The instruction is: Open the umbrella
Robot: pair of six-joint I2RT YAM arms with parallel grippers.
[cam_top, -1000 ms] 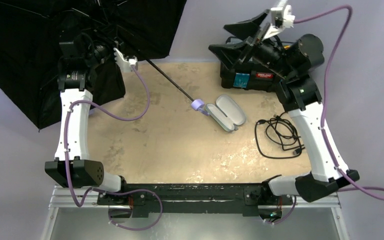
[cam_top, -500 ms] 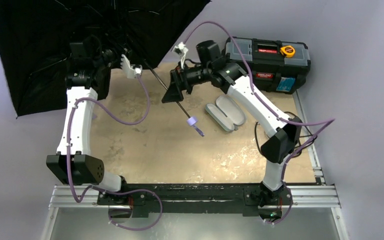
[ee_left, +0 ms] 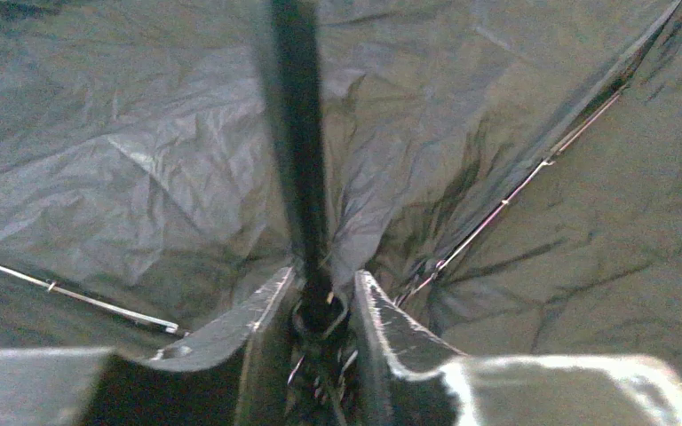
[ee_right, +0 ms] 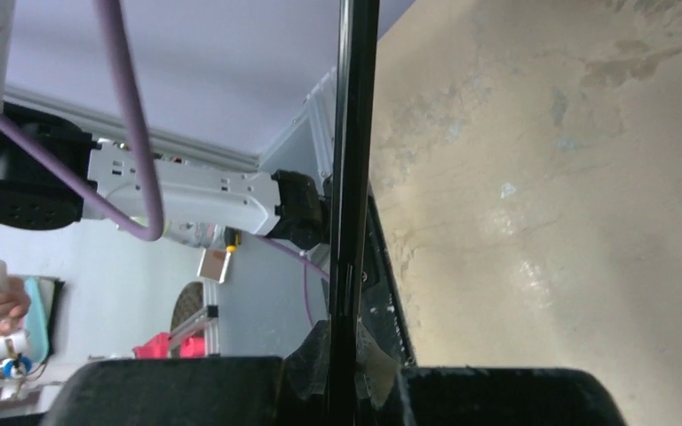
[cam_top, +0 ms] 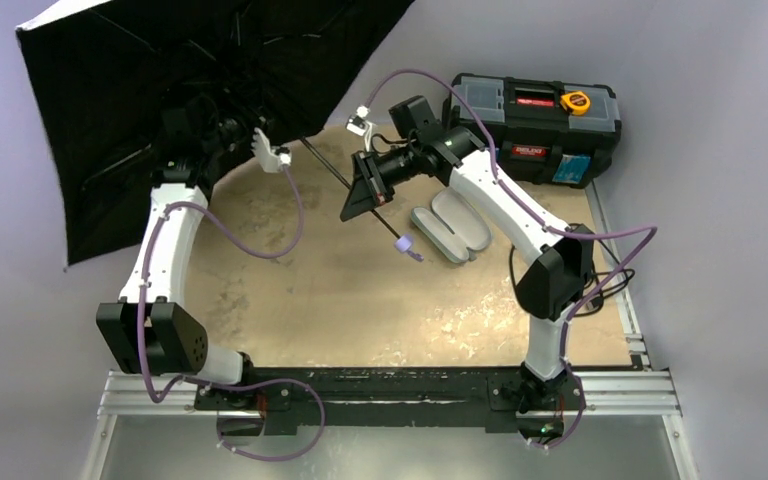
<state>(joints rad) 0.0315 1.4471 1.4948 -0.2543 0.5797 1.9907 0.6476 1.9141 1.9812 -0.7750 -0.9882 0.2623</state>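
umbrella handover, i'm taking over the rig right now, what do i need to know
Left gripper: slightly open around the umbrella at the hub end of its shaft, under the canopy.
Right gripper: shut on the shaft further down, above the lavender handle.
Where: canopy spread wide, tilted past the far-left corner of the table; handle ungripped. Pale open glasses case lies on the table, on the near side of the black toolbox.
Done: canopy looks fully spread.
Left: whether it has latched can't be seen; probably check that before releasing.

The umbrella (cam_top: 160, 90) shows black with a lavender handle (cam_top: 405, 243); toolbox (cam_top: 535, 115) black, table (cam_top: 360, 300) mottled tan.
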